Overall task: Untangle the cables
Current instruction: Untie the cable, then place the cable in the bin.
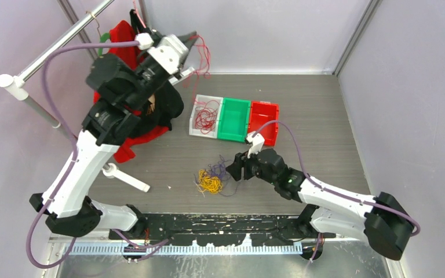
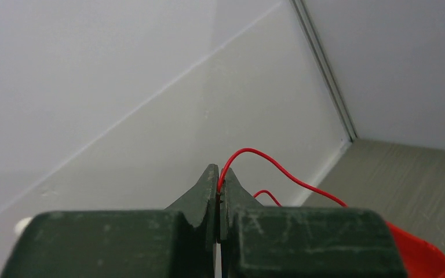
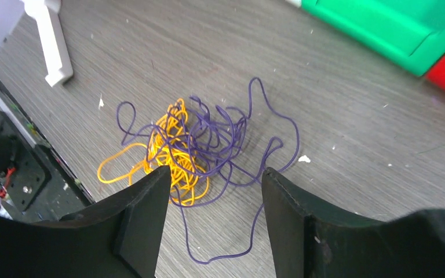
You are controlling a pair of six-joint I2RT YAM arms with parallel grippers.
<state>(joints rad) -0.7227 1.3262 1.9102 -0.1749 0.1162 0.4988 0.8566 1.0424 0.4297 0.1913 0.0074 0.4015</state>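
Observation:
My left gripper [image 1: 193,38] is raised high at the back, near the wall. It is shut on a thin red cable [image 2: 278,169] that arcs out from between its fingertips [image 2: 211,176] and dangles below [image 1: 204,55]. More red cable [image 1: 207,114] lies coiled in the white bin [image 1: 193,123]. A tangle of yellow-orange cable [image 3: 171,152] and purple cable [image 3: 223,130] lies on the table. My right gripper [image 3: 215,176] hovers open just over the tangle's near side. A purple loop lies on the table between its fingers, which hold nothing. In the top view that gripper [image 1: 236,167] stands right of the tangle [image 1: 211,180].
A green bin [image 1: 235,119] and a red bin [image 1: 265,120] stand in a row to the right of the white one. Red and black cloth [image 1: 128,124] hangs by a white rail [image 1: 58,45] at the back left. A white foot of the rail's stand lies left of the tangle.

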